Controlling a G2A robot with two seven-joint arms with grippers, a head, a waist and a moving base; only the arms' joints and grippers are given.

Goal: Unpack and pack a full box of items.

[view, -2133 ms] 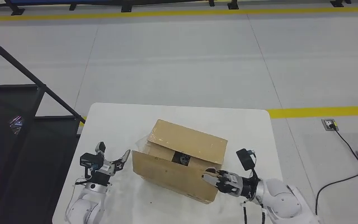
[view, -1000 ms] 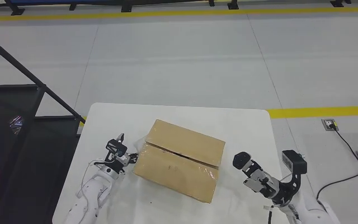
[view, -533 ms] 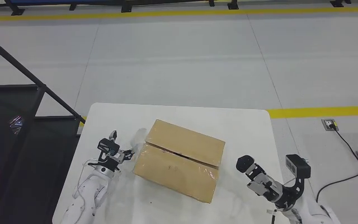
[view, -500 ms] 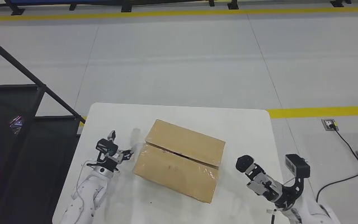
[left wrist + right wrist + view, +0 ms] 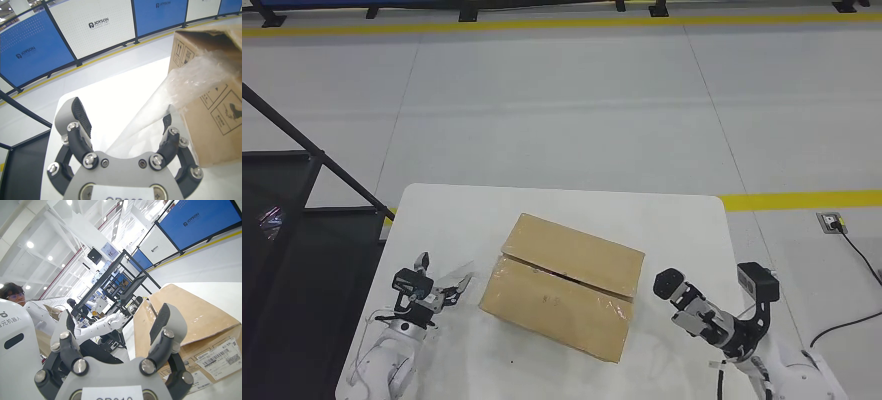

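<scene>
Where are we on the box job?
Done: cardboard box flaps lie shut, contents hidden. In hand: nothing; left gripper, jaws open, straddles a clear film strip trailing off the box; right gripper open, empty. Left: probably clearing that film; stage unclear.

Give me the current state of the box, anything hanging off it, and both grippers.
cardboard box: upright, top flaps folded down, narrow gap along the seam.
clear tape: partly peeled off the box's end, crinkled, loose end stretched out toward the left gripper.
left gripper: open, beside the box, tape reaching one fingertip.
right gripper: open, empty, apart from the box.
</scene>
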